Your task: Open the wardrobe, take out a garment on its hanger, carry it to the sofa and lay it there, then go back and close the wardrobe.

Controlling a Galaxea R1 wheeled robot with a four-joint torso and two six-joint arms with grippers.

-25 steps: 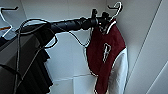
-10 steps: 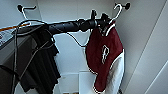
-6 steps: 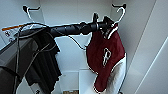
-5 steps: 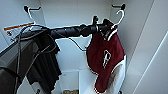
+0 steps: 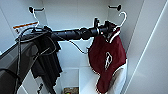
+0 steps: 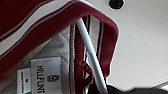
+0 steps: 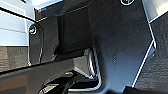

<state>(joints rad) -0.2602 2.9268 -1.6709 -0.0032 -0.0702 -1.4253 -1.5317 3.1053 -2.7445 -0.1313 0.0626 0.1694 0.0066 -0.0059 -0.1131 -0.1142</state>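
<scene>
Wardrobe open, white interior in full head view. Left arm in from picture left, stretched across the cabinet at rail height, left gripper right at the collar of the garment. Maroon jacket hanging straight down below the gripper, long axis vertical, white sleeve and striped hem low near the wardrobe floor. Hanger white, hook curling up just beyond and above the gripper, apart from the dark wall peg at the upper right corner, not on it. Left wrist view: hanger arm running up through the striped collar, neck label beside it, dark gripper edge at the foot of the hanger arm. Gripper looks clenched on the hanger at the neck, judged from the jacket hanging off the arm's end with the hook free; fingers themselves not clear. Black t-shirt draped on its own hanger beside the arm, well apart from the jacket. Right gripper state: cannot tell, right wrist view mostly dark robot plate. Left arm clearly the nearer 1. Withdrawal path likely straight back out of the opening, jacket hem needing clearance from the wardrobe's right wall.
</scene>
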